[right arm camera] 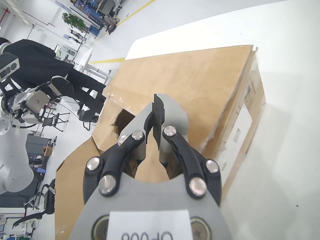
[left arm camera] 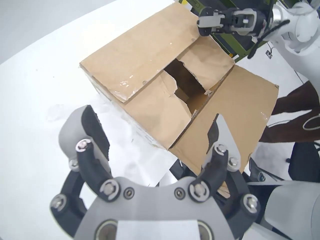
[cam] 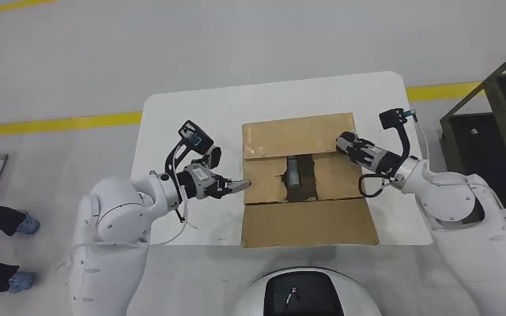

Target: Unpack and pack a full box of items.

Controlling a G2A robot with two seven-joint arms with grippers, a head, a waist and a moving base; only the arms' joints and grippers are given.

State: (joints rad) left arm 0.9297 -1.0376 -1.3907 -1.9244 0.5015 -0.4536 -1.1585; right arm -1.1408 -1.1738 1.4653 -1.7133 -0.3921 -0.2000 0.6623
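At the surface's (cam: 198, 118) middle stands the box (cam: 316, 213), a dark item (cam: 294, 172) lying in its gap, pointing away from the robot. It lies between the released left pincer (cam: 243, 186), just outside the box, and the clenched, empty right pincer (cam: 341, 143) over a flap.

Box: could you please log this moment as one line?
box: near outer flap open; left gripper: open, beside box; right gripper: shut, over box

One cardboard box (cam: 300, 136), one grey item (cam: 294, 172) inside it, one white table (cam: 198, 118)

I see a plain brown cardboard box (cam: 308, 213) on my white table (cam: 198, 118); the left gripper (left arm camera: 153, 116) and the right gripper (right arm camera: 156, 101) are grey with black pads (left arm camera: 93, 126).
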